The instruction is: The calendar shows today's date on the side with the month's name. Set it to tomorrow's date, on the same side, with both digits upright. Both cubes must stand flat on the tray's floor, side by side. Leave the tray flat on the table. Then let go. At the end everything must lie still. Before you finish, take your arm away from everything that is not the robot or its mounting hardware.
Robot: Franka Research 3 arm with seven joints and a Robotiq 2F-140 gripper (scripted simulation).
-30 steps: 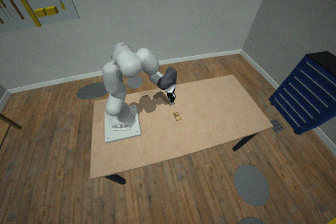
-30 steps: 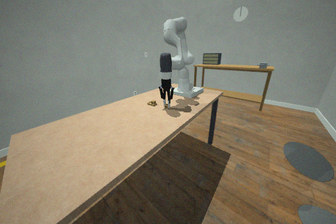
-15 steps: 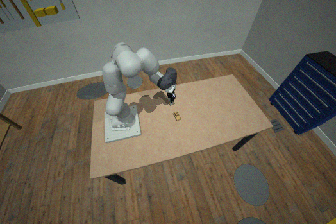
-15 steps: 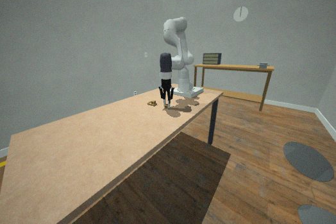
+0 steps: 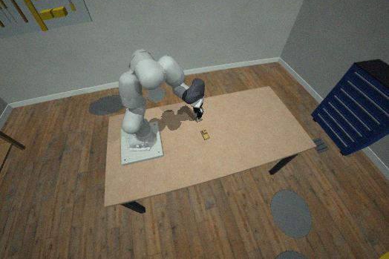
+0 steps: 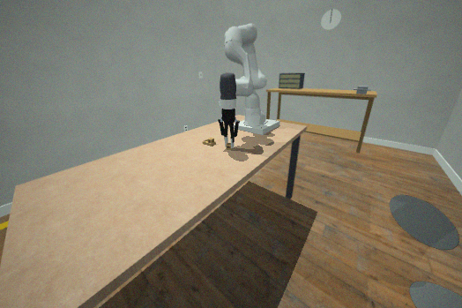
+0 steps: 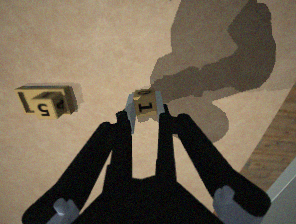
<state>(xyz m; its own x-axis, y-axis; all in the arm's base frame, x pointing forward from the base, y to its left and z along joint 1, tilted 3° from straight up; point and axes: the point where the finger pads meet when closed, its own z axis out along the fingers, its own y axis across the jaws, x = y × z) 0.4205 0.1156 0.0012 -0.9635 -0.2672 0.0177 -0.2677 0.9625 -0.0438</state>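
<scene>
One digit cube [image 6: 228, 146] [image 7: 145, 105] sits pinched in our tool [image 5: 199, 120] [image 6: 228, 147] [image 7: 145, 100]; we should settle its facing before carrying it level towards the tray [image 5: 206, 137] [image 7: 69, 92].

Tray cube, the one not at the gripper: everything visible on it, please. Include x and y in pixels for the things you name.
The tray cube [image 7: 47, 106] is a small yellow-tan block with dark edges and a wood-like look. One face carries a dark 5, upside down in the wrist view; an adjoining face has another dark mark, too foreshortened to read for certain. It sits at the tray [image 7: 70, 104], leaving a recess beside it exposed. Whether its base is flat on the tray's floor can't be told. The gripper [image 7: 145, 100] [image 6: 228, 146] isn't touching it.
</scene>
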